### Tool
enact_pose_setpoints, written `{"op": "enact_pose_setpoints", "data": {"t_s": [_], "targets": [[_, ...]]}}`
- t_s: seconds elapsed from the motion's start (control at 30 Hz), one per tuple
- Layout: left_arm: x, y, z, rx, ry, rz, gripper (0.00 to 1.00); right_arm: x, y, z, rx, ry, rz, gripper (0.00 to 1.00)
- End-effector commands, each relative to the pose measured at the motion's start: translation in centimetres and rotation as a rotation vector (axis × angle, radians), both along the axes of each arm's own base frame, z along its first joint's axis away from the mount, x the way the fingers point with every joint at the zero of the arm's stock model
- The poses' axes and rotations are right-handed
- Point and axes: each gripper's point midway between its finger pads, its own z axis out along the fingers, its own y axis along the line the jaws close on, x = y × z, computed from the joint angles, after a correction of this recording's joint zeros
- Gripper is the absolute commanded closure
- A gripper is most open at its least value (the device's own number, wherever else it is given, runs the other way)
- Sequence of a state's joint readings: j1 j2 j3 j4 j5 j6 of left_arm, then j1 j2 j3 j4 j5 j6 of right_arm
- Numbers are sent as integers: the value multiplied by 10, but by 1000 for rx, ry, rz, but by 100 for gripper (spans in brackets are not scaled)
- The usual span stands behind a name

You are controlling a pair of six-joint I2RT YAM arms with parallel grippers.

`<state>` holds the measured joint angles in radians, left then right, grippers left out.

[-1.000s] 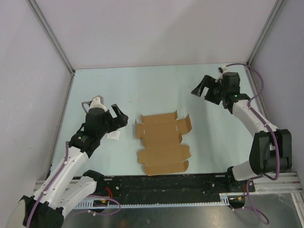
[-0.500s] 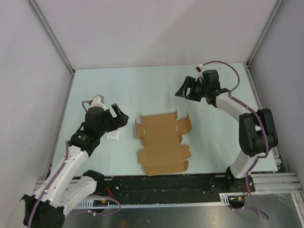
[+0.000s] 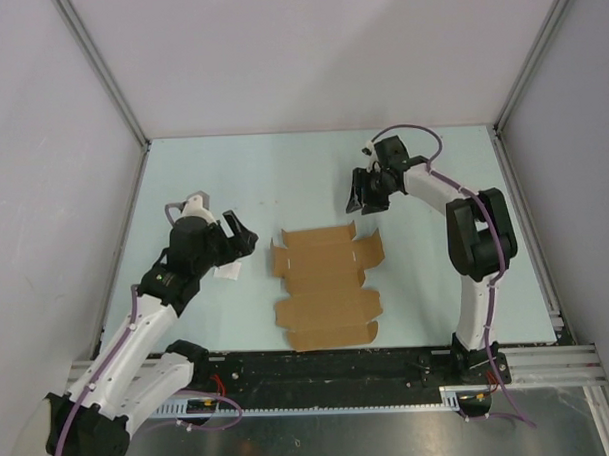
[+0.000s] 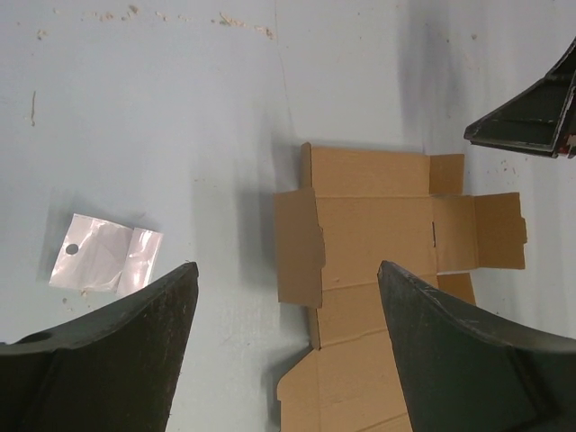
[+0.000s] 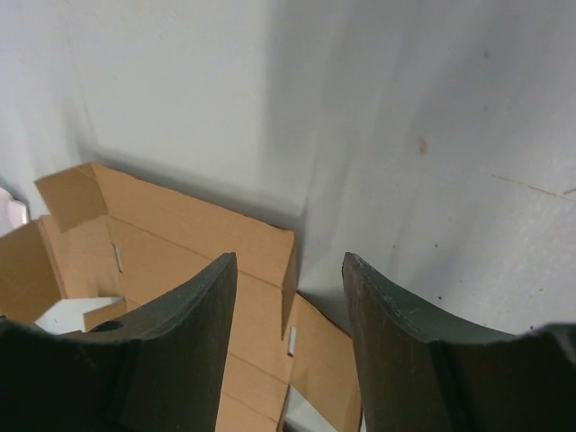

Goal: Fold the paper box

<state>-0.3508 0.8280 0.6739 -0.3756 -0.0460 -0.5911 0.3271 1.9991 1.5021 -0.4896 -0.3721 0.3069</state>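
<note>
The right pincer [image 3: 362, 198] hangs with its jaws apart and nothing between them, pointing down at the far right corner of the paper box [image 3: 327, 287], near it but not touching; in the right wrist view a short flap at that corner seems to stand a little off the sheet, just below the gap between the fingers [image 5: 193, 315]; the left pincer [image 3: 240, 235] is likewise spread wide and empty, set to the left of the box and apart from it, with a small white packet [image 4: 106, 255] lying on the worktop [image 3: 283, 179] just beside its left finger; the box itself lies as a flat, unfolded brown sheet with its tabs and crease lines showing, in the middle of the worktop between the two arms and towards the near edge; by the look of it no wall has been raised and no tab tucked, so the task is at its very beginning, and the step in hand reads as the approach to a first grasp; the next move probably calls for the right pincer to come down over the edge of that far flap and pinch the thin card without pushing the sheet away, while the left pincer reaches in to pin or lift the opposite side; thin card may slide or buckle if one side is pulled alone.
</note>
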Motion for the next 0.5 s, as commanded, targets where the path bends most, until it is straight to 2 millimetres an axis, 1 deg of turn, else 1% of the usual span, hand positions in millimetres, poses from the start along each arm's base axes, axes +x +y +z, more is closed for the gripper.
{"op": "enact_pose_setpoints", "data": {"t_s": [0.0,0.07,0.13,0.2,0.33,0.47], "targets": [[3,-5,-1,-12,-2,-29,14,-17,-6,-13,-65,82,75,45],[3,-6,-3,-12,6,-29,14,-22,-5,-18,-66,108,89,45],[3,-6,-3,-9,5,-31,14,-26,-1,-22,-50,130,105,48],[3,-5,-3,-6,4,-30,14,-30,4,-25,-42,139,119,49],[2,-5,-5,-4,8,-31,14,-31,11,-30,-37,151,129,50],[0,-5,-7,-10,12,-31,14,-30,15,-33,-41,161,129,55]]}}
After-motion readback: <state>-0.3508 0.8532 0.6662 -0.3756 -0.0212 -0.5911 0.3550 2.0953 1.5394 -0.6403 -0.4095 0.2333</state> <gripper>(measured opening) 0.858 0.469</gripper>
